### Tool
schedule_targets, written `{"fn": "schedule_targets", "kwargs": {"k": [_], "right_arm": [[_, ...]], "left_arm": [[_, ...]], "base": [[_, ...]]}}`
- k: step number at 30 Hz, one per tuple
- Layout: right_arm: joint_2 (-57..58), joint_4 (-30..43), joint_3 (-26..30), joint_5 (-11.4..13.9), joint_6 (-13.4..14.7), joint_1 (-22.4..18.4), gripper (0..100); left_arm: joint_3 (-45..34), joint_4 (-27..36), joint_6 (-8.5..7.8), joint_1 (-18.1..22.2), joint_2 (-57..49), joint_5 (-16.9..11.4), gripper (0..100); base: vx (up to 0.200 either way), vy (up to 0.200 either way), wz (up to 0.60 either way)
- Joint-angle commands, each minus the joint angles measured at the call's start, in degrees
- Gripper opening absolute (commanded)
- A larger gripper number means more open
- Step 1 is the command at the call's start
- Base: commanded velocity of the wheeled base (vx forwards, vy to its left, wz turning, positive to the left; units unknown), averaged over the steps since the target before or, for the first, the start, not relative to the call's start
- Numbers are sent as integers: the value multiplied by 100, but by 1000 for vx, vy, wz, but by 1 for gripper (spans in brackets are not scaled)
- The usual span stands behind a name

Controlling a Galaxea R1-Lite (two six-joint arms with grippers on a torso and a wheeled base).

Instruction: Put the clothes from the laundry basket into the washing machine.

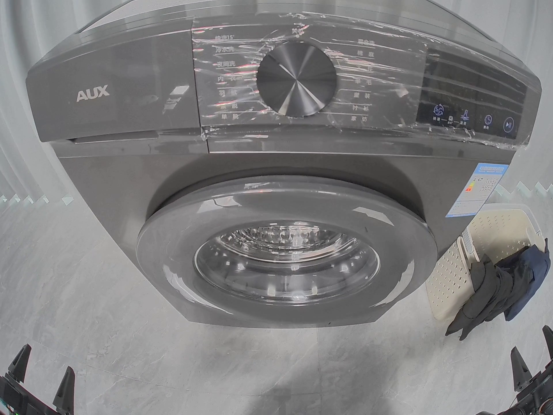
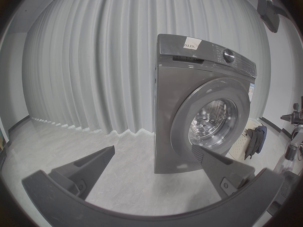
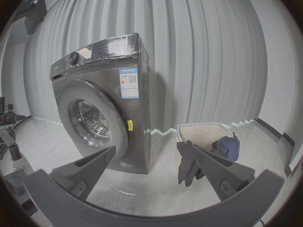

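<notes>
The washing machine [image 1: 288, 162] stands with its round door [image 1: 286, 260] shut. Just to its right sits the laundry basket [image 1: 501, 226], clothes [image 1: 495, 289] draped over its rim, seemingly one grey piece and one navy. Down in front, the left gripper [image 1: 47, 359] and right gripper [image 1: 530, 341] are spread wide, holding nothing.

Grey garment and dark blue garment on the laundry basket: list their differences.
The grey garment hangs over the rim and down the outer wall of the cream perforated laundry basket; the dark blue garment sits bunched higher at the rim. The grey garment lies nearer the grey washing machine than the dark blue garment. Both touch at the rim.
</notes>
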State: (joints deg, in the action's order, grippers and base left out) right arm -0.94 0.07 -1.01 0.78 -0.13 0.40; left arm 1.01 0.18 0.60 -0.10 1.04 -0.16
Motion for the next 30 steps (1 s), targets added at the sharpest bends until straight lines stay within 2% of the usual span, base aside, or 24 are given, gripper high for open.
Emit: {"fn": "schedule_targets", "kwargs": {"k": [1,12,14,16,18,21,22,23,25,27,28,30], "right_arm": [[94,1,92,1,-4,4,100],[94,-130,40,10,13,-5,100],[94,-429,-347,27,13,4,100],[85,-359,-787,80,5,13,100],[-73,1,-954,344,-13,30,100],[-539,283,-874,994,-39,48,100],[-592,283,-857,1047,-48,48,100],[-891,256,-795,1258,-57,48,100],[-1348,151,-804,1442,-136,48,100],[-1541,72,-804,1513,-206,56,100],[-2007,-157,-822,1741,-408,74,100],[-2481,-385,-848,1979,-532,118,100]], "left_arm": [[-92,-1,-7,10,-86,7,100],[-92,8,2,1,-86,-2,100],[-92,8,2,1,-86,-2,100],[-92,8,-7,1,-86,-2,100],[-92,8,-7,1,-86,-2,100],[-92,8,2,1,-86,-2,100],[-92,8,2,1,-86,-2,100],[-92,8,2,1,-86,-2,100],[-92,8,2,1,-86,-2,100],[-92,-1,2,10,-86,-2,100],[-92,8,2,1,-86,-2,100],[-92,8,2,1,-86,-2,100]], "base": [[0,0,0],[0,0,0],[0,0,0],[0,0,0],[0,0,0],[0,0,0],[0,0,0],[0,0,0],[0,0,0],[0,0,0],[0,0,0],[0,0,0]]}}
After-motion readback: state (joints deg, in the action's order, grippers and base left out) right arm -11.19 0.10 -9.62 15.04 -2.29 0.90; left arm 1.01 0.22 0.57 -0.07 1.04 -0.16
